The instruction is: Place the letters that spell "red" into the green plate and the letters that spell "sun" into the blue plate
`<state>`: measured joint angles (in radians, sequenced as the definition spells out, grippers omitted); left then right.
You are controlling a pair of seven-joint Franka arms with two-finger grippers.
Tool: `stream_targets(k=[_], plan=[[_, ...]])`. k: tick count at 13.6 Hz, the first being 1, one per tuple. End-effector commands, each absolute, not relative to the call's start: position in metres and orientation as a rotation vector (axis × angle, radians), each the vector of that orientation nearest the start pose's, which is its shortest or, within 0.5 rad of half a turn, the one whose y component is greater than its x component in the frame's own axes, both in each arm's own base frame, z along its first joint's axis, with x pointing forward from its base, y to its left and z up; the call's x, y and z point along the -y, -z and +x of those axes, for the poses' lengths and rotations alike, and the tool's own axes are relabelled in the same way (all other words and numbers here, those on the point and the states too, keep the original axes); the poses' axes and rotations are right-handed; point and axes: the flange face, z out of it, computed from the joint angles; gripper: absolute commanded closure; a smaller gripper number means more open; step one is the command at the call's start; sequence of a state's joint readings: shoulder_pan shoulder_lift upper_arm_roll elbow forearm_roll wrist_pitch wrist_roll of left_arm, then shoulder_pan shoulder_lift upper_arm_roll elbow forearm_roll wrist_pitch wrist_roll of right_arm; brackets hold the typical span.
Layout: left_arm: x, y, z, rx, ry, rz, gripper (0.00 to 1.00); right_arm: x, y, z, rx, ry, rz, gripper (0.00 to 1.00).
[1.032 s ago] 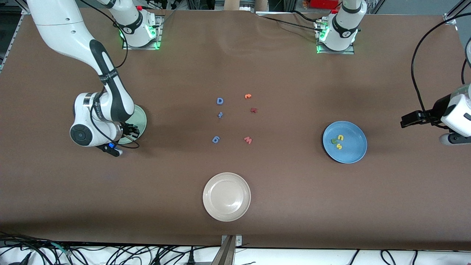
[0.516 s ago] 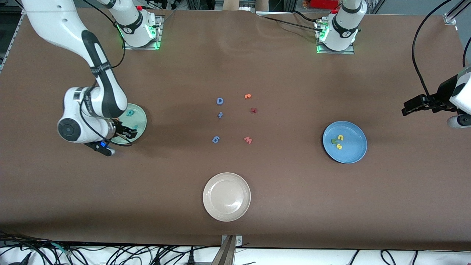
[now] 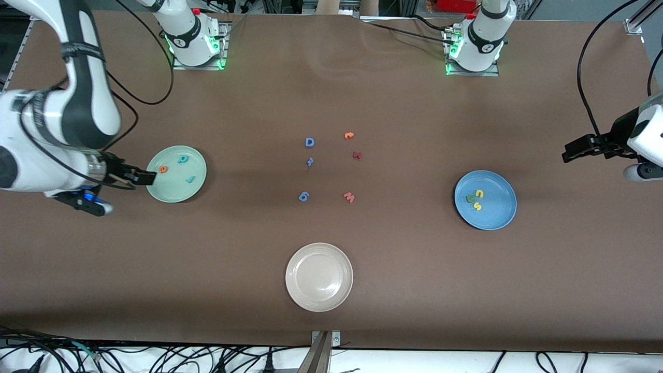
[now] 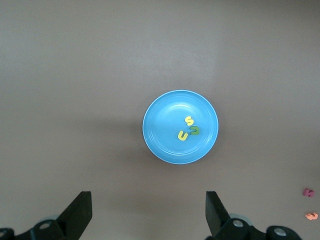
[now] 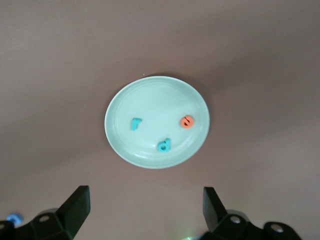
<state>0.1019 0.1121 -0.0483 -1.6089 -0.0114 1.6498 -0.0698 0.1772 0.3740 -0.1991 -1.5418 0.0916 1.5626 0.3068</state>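
The green plate holds the orange "e", the teal "d" shape and the small teal "r". My right gripper hangs open and empty just off that plate's rim, on the right arm's end. The blue plate holds the yellow "s", the yellow "n" shape and the dark green "u". My left gripper waits open and empty, high over the left arm's end of the table.
A cream-white plate sits near the front camera. Loose letters lie mid-table: blue "D", a small blue letter, a blue "6" shape, an orange letter, a dark red letter, a pink "w".
My right gripper opened, rose and drew away from over the green plate toward the table's end, uncovering the three letters in it. The left arm shifted only slightly.
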Motion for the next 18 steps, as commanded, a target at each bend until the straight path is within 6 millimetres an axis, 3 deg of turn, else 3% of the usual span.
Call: stream_targets(k=[1,3,7,10,12,15,18], plan=[[-0.025,-0.551,0.587,0.196,-0.113,-3.189,0.00,-0.013,-0.465,0.631,-0.457,-0.531,-3.092,0.00],[-0.020,-0.553,0.587,0.166,-0.111,-3.189,0.00,-0.014,-0.497,0.622,-0.399,-0.473,-3.087,0.00],[-0.014,-0.551,0.592,0.146,-0.109,-3.188,0.00,-0.018,-0.540,0.609,-0.283,-0.352,-3.133,0.00],[-0.010,-0.550,0.593,0.124,-0.111,-3.191,0.00,-0.041,-0.538,0.598,-0.182,-0.216,-3.135,0.00],[-0.011,-0.550,0.593,0.124,-0.111,-3.191,0.00,-0.038,-0.534,0.587,-0.175,-0.139,-3.124,0.00],[-0.019,-0.554,0.593,0.146,-0.096,-3.192,0.00,-0.029,-0.544,0.587,-0.126,-0.115,-3.118,0.00],[-0.014,-0.553,0.593,0.137,-0.099,-3.194,0.00,-0.029,-0.542,0.587,-0.141,-0.130,-3.112,0.00]])
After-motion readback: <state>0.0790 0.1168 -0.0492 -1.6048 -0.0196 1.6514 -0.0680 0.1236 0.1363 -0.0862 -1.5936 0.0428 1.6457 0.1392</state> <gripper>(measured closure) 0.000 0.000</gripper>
